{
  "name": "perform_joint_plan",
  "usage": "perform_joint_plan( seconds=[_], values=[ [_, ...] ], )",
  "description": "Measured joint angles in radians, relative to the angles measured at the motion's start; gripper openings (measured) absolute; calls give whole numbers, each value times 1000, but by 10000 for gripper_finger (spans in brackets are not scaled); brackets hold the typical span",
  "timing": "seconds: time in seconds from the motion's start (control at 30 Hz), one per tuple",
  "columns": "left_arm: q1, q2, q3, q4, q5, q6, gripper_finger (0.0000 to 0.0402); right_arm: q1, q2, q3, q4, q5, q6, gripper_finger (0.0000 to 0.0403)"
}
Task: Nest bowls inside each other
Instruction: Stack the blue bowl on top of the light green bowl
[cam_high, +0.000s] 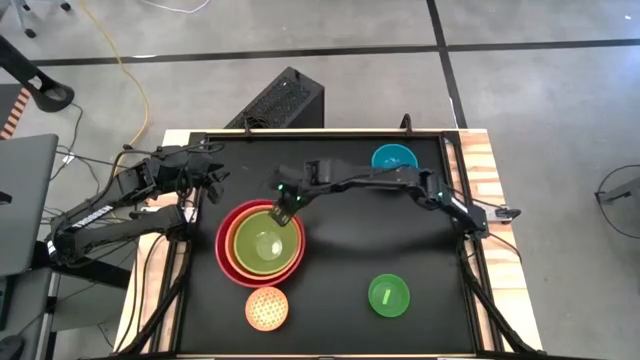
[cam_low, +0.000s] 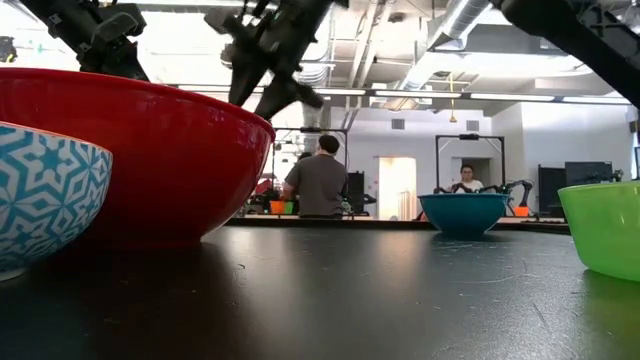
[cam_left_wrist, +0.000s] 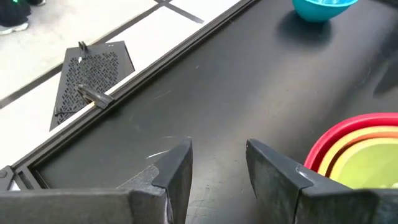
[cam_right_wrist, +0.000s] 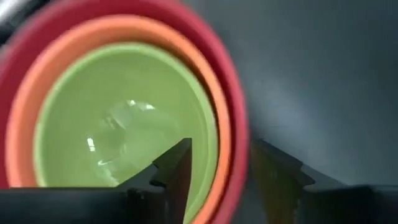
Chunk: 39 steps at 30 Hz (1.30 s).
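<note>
A red bowl (cam_high: 222, 250) stands left of the table's middle with an orange bowl (cam_high: 236, 254) and a lime-green bowl (cam_high: 262, 245) nested inside it. My right gripper (cam_high: 285, 212) hangs open just above the stack's far rim (cam_right_wrist: 230, 124), its fingers slanting down and touching nothing. A blue bowl (cam_high: 393, 158) rests at the far right, a bright green bowl (cam_high: 388, 295) at the near right, and a dotted orange bowl (cam_high: 267, 308) in front of the stack. My left gripper (cam_left_wrist: 217, 162) waits open above the table's far left.
The black mat has a raised frame (cam_left_wrist: 155, 68) around it. Between the stack and the two right-hand bowls lies bare mat (cam_high: 360, 230). In the low view a bowl with a blue-and-white star pattern (cam_low: 40, 195) stands nearest the camera. People show in the room behind.
</note>
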Motion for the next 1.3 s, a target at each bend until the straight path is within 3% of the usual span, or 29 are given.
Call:
perform_joint_plan(
  seconds=[0.2, 0.4, 0.47, 0.6, 0.73, 0.97, 1.1, 1.3],
  values=[
    [0, 0, 0, 0, 0, 3, 140, -36, -143, 1, -157, 13, -55, 202],
    [0, 0, 0, 0, 0, 2, 140, -131, -244, -7, -512, 146, -63, 199],
    [0, 0, 0, 0, 4, 0, 140, -179, -274, -47, -550, 180, -65, 198],
    [0, 0, 0, -1, 5, 0, 140, -286, -393, -239, -498, 184, -109, 198],
    [0, 0, 0, -6, 6, -6, 140, -416, -549, -532, -452, 219, -94, 198],
    [0, 0, 0, -5, 1, -20, 140, -615, -794, -1051, -88, 167, -90, 198],
    [0, 0, 0, -5, -9, -30, 140, -693, -842, -1208, 39, 159, -86, 198],
    [0, 0, 0, -5, -30, -59, 140, -751, -835, -1303, 72, 160, -124, 198]
  ],
)
